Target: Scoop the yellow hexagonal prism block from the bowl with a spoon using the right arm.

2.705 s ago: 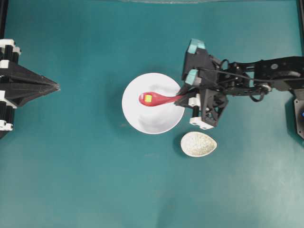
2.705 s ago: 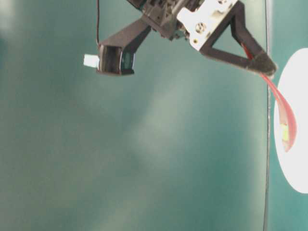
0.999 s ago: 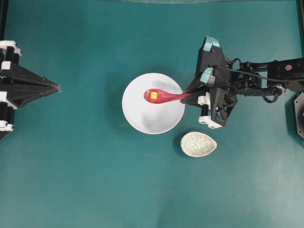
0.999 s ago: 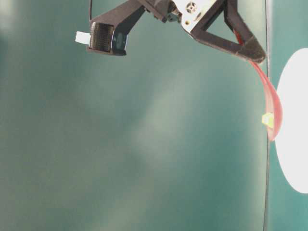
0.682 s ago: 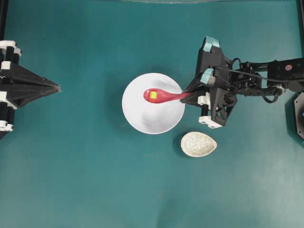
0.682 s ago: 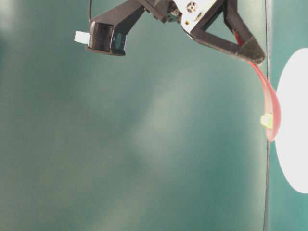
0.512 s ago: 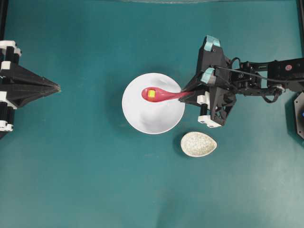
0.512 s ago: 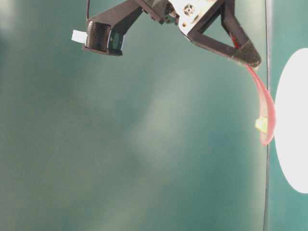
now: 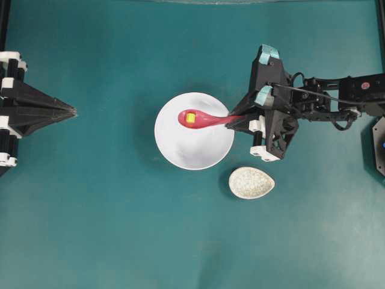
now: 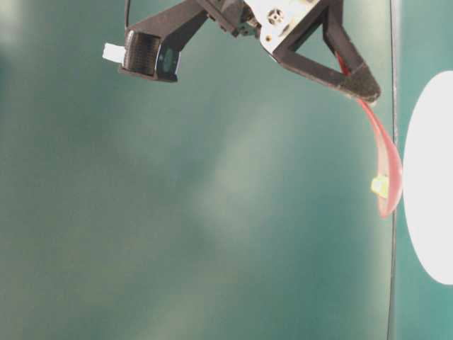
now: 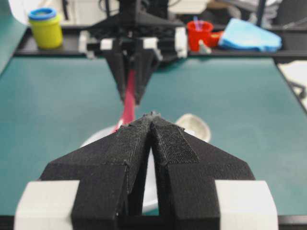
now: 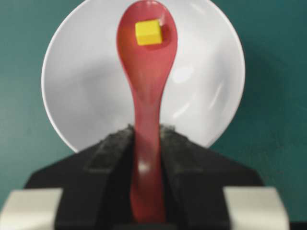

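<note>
Right gripper [image 12: 146, 143] clamps the handle of the glossy pink-red soup spoon [image 12: 146, 91]. Tiny yellow block [image 12: 147, 32] sits in the spoon's far end, above the round white bowl [image 12: 81, 100]. Left gripper [image 11: 151, 120] fully closed, empty.

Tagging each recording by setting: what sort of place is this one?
Probably a robotics lab bench: a plain teal tabletop with two fixed black arms facing each other, the right hand holding a red spoon, and cluttered shelving with containers behind in the left wrist view.

Yellow block [image 12: 147, 32] sits in the red spoon [image 12: 146, 96] above the white bowl [image 12: 211, 96].
</note>
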